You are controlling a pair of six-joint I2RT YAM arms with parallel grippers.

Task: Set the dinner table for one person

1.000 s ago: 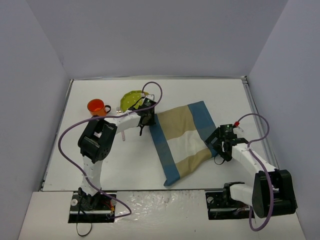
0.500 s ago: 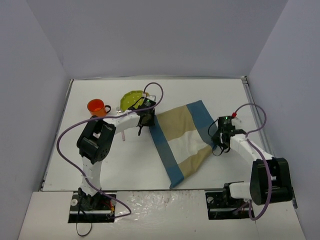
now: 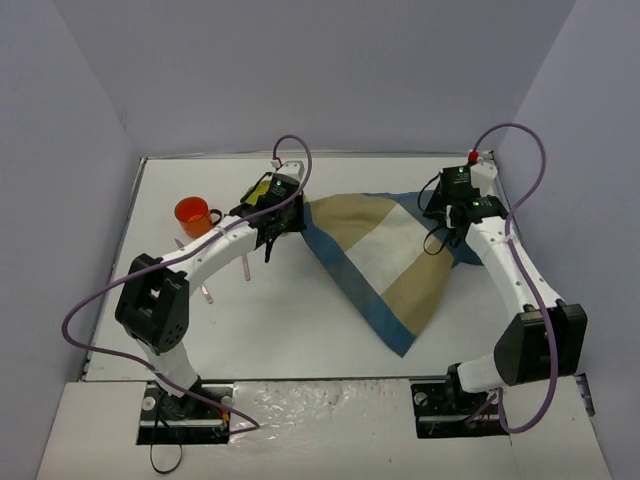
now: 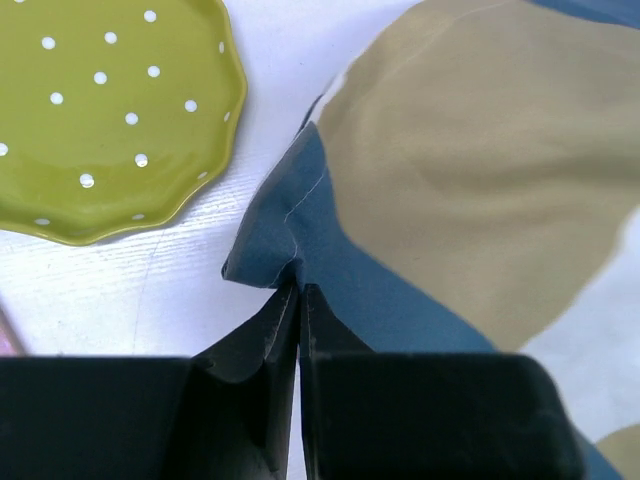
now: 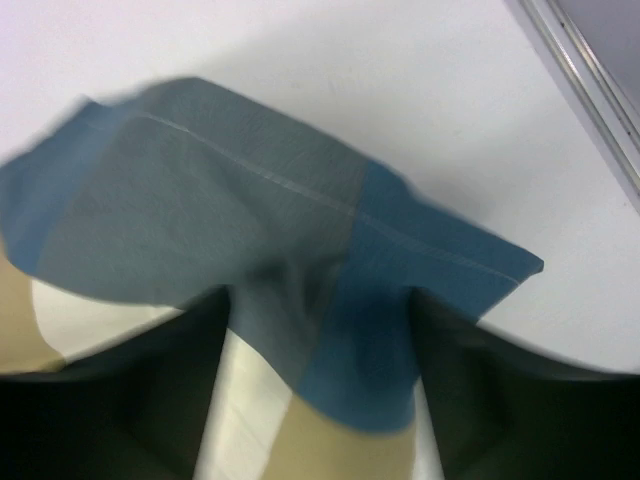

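Overhead first. White table (image 3: 300, 320) fills the floor of the frame, boxed by pale lavender walls (image 3: 320, 80) on three sides. Blue-and-tan cloth (image 3: 385, 265) lies slanted across the middle and right, one corner running down toward the lower centre. Orange cup (image 3: 193, 213) stands at the left. A sliver of green plate (image 3: 262, 188) shows under the left arm. Left claw (image 3: 298, 212) sits at the cloth's upper-left corner; right claw (image 3: 443, 225) sits at its upper-right corner.

Against a second ago: the cloth has shifted up and to the right and is stretched wider between the arms. The right arm, then low at the right, now reaches to the upper right. The left arm has stretched upward and covers most of the plate. The cup has not moved.

Left wrist. Left claw (image 4: 298, 290) is closed tight, pinching a blue corner of the cloth (image 4: 470, 170). Dotted green plate (image 4: 90, 110) lies at upper left, just beside that corner, on the table (image 4: 150, 290).

Right wrist, blurred. Right claw (image 5: 320, 300) has its fingers (image 5: 150, 400) standing apart, with a blue corner of the cloth (image 5: 300, 230) draped between them; no pinch can be made out. White table (image 5: 300, 50) fills the top of the frame.
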